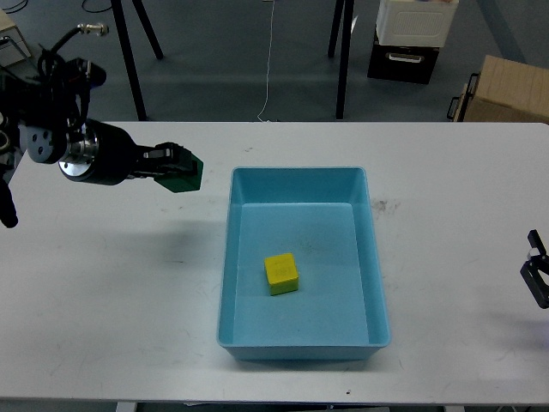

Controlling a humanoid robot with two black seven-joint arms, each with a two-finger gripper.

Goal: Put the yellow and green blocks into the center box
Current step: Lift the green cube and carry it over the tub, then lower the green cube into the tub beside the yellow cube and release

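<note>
A light blue box (375,283) sits in the middle of the white table (129,283). A yellow block (281,273) lies on its floor, left of centre. My left gripper (177,169) is shut on a green block (185,174) and holds it in the air left of the box's far left corner, well above the table. Only the tip of my right gripper (537,276) shows at the right edge, low over the table; its fingers cannot be told apart.
Beyond the table's far edge stand black stand legs (345,51), a white and black case (412,34) and a wooden cabinet (506,90). A thin cable (269,69) runs over the floor.
</note>
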